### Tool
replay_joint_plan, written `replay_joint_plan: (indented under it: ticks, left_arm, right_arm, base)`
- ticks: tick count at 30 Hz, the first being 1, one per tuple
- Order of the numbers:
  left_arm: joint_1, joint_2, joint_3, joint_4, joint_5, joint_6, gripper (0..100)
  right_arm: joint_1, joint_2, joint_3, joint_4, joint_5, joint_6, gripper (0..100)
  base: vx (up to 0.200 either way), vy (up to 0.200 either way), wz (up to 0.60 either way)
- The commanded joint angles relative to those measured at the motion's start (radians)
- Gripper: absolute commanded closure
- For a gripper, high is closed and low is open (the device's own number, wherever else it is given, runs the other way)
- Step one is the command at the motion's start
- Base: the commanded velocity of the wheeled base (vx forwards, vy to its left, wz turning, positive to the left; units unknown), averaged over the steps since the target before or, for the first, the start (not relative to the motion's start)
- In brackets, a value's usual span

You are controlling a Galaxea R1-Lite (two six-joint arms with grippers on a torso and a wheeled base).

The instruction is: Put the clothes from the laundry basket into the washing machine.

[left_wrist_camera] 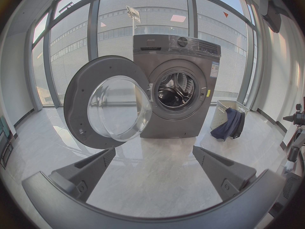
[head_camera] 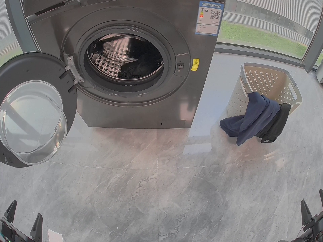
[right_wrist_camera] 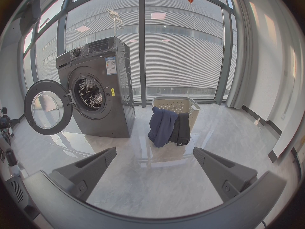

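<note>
**Next pick: the navy garment (head_camera: pixel 253 116) on the basket rim**

Your left gripper (left_wrist_camera: pixel 153 149) and right gripper (right_wrist_camera: pixel 154 150) sit low over the floor, jaws spread and empty; one dark garment (head_camera: pixel 138 69) lies in the washing machine (head_camera: pixel 188 94), whose door (head_camera: pixel 32 71) is swung wide to the left. The laundry basket (head_camera: pixel 267 79) stands right of the machine; the navy garment and a black garment (head_camera: pixel 277 125) drape over its near rim. Pinch the navy fold at the rim and lift straight up; the light basket may tip.

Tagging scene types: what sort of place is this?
Probably a laundry corner in a glass-walled building: washing machine with its door open, laundry basket draped with clothes, floor-to-ceiling windows.
</note>
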Motion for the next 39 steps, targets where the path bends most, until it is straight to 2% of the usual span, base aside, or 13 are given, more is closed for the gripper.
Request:
replay_joint_plan:
  ticks: [1, 8, 17, 39]
  left_arm:
    - [0.0, -0.006, 0.018, -0.001, 0.0, -0.001, 0]
    - [0.0, -0.006, 0.018, 0.0, -0.017, 0.013, 0]
    - [0.0, -0.006, 0.018, 0.0, -0.017, 0.011, 0]
    - [0.002, -0.006, 0.018, 0.0, -0.017, 0.011, 0]
  right_arm:
    - [-0.001, -0.003, 0.016, -0.001, 0.0, 0.003, 0]
    - [0.002, -0.003, 0.016, -0.001, 0.0, 0.004, 0]
    - [0.001, -0.003, 0.018, -0.001, 0.0, 0.0, 0]
    - [0.001, -0.003, 0.018, -0.001, 0.0, 0.003, 0]
  base:
    - [0.0, -0.2, 0.0]
    - [0.171, -0.029, 0.0]
    - [0.2, -0.2, 0.0]
    - [0.0, -0.2, 0.0]
